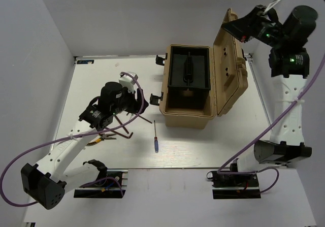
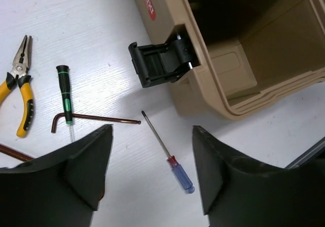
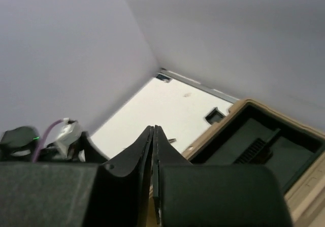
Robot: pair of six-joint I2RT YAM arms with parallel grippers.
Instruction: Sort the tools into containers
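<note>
The left hand (image 2: pixel 152 130) hangs released and empty above the desk (image 1: pixel 213 146), its fingers spread wide. Below it lies the blue-handled screwdriver (image 2: pixel 173 163), just near and left of the tan toolbox (image 1: pixel 185 116). Further left lie the yellow-handled pliers (image 2: pixel 18 85), a green-and-black screwdriver (image 2: pixel 64 92) and an L-shaped rod (image 2: pixel 96 118) that crosses its shaft. The toolbox stands open with its lid (image 1: pixel 231 69) leaning right and the black tray (image 1: pixel 189 69) inside. The right hand (image 3: pixel 153 135) is clenched on nothing, high at the far right.
</note>
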